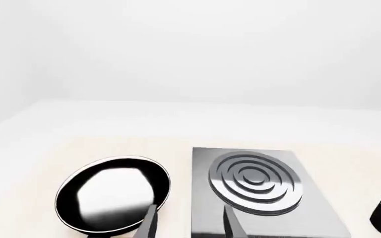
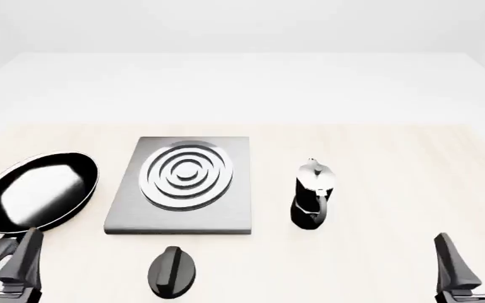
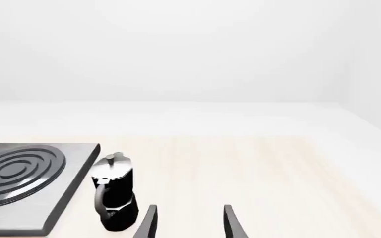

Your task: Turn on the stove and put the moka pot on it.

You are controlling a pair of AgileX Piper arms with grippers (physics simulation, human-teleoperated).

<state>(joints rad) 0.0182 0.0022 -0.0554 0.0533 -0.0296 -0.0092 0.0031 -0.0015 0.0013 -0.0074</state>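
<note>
While both arms sit low at the near edge of the worktop [image 2: 394, 158], nothing is held. Left gripper [image 2: 2, 255]: jaws parted, empty, near the pan's near rim. Right gripper [image 2: 470, 259]: jaws parted, empty, near-right corner of the front view, well apart from the pot.

Stove [image 2: 184, 186]: flat grey square plate, left of centre, silver rings [image 2: 186, 173] toward its far half. Knob [image 2: 173, 270]: round, black, ridged, on the worktop just in front of the plate's near edge, apart from it. Ridge points slightly right of straight ahead.

Pot [image 2: 312, 194]: upright on the bare worktop, just right of the stove, not touching it. Black base, silver top, small lid knob; the handle faces the near side.

Pan [image 2: 38, 190]: black, pale glare inside, lying left of the stove with a narrow gap between.

Left wrist view: pan and stove beyond the fingertips [image 1: 149, 223], pot at the frame edge. Right wrist view: pot beside the stove's corner, ahead of the fingers.
</note>
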